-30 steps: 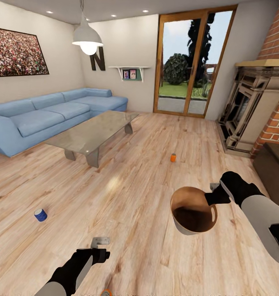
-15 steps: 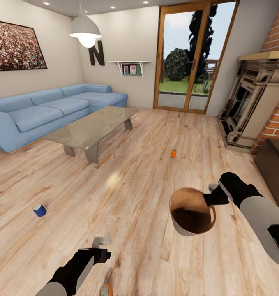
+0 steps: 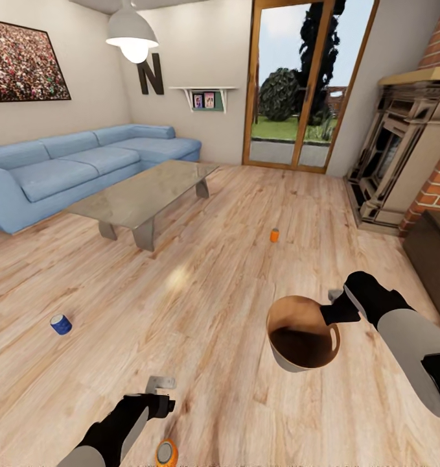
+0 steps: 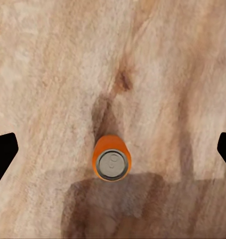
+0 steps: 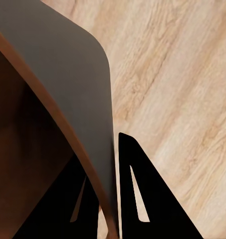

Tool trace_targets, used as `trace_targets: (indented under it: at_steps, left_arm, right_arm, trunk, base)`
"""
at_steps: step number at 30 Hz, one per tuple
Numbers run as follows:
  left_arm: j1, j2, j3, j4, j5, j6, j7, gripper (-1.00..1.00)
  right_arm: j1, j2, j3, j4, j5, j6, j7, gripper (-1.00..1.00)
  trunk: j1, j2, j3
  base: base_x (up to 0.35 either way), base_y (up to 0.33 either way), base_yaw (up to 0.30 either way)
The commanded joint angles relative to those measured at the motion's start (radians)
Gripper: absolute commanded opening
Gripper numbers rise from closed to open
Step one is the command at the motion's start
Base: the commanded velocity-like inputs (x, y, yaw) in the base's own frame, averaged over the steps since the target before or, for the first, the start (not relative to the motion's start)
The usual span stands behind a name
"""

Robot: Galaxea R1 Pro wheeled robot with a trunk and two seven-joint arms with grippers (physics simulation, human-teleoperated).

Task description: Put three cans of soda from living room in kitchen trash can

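In the living room, three cans of soda stand on the wood-plank floor. One orange can (image 3: 166,452) (image 4: 112,158) is right below my left gripper (image 3: 160,386) (image 4: 117,149), which hangs open above it, its fingers wide to either side. The blue can (image 3: 61,323) stands off to the left. The second orange can (image 3: 274,235) is farther ahead, toward the glass doors. My right gripper (image 3: 330,310) (image 5: 110,199) is shut on the rim of the light-brown tash can (image 3: 302,340) (image 5: 68,74), held tilted above the floor with its dark inside showing.
A grey low table (image 3: 145,198) and a blue sofa (image 3: 83,162) stand ahead on the left. The brick fireplace (image 3: 407,155) and a dark block (image 3: 437,253) line the right side. Wood-framed glass doors (image 3: 297,84) are at the back. Open floor lies between.
The whole view has shifted as the camera tilted down. The near orange can has come up from the bottom edge under my left gripper. Both arms hold their poses.
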State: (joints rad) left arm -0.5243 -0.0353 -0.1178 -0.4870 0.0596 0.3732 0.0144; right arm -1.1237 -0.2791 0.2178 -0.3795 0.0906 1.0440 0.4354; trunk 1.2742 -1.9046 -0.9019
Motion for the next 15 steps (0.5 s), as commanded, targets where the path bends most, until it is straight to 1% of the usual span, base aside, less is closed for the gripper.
trace_targets:
  at_steps: [1,2,3,6,8,9,14,15]
  left_arm:
    - [0.000,0.000,-0.006,0.003,0.000,-0.005,0.000,1.00]
    - [0.000,0.000,-0.013,0.006,0.001,-0.015,0.000,1.00]
    - [0.001,0.000,-0.031,0.010,0.001,-0.047,0.001,1.00]
    - [0.001,0.000,-0.058,0.017,0.001,-0.113,0.008,1.00]
    - [0.001,0.000,-0.071,0.029,0.001,-0.149,0.021,1.00]
    - [0.001,0.000,-0.080,0.048,0.001,-0.174,0.039,1.00]
    - [0.001,0.000,-0.091,0.090,0.002,-0.212,0.068,1.00]
    - [0.001,0.000,-0.094,0.098,0.002,-0.229,0.073,1.00]
  right_arm:
    - [-0.001,0.000,-0.003,0.000,-0.021,0.003,0.002,-1.00]
    - [-0.001,0.001,-0.003,0.000,-0.021,0.003,0.002,-1.00]
    - [-0.001,0.001,-0.003,-0.001,-0.021,0.003,0.002,-1.00]
    - [-0.001,0.001,-0.003,-0.001,-0.021,0.003,0.002,-1.00]
    - [-0.001,0.001,-0.003,-0.001,-0.021,0.003,0.002,-1.00]
    - [-0.001,0.001,-0.003,-0.001,-0.021,0.003,0.002,-1.00]
    - [-0.001,0.001,-0.003,-0.001,-0.022,0.003,0.002,-1.00]
    - [-0.001,0.001,-0.003,-0.001,-0.022,0.003,0.002,-1.00]
  trunk:
    - [0.004,-0.007,-0.005]
    - [0.008,-0.014,-0.009]
    - [0.011,-0.021,-0.014]
    - [0.023,-0.042,-0.028]
    - [0.031,-0.056,-0.037]
    - [0.034,-0.063,-0.042]
    - [0.054,-0.098,-0.065]
    - [0.057,-0.105,-0.070]
  base:
    - [0.000,0.000,0.000]
    - [0.000,0.000,0.000]
    - [0.000,0.000,0.000]
    - [0.000,0.000,0.000]
    - [0.000,0.000,0.000]
    - [0.000,0.000,0.000]
    - [0.000,0.000,0.000]
    - [0.000,0.000,0.000]
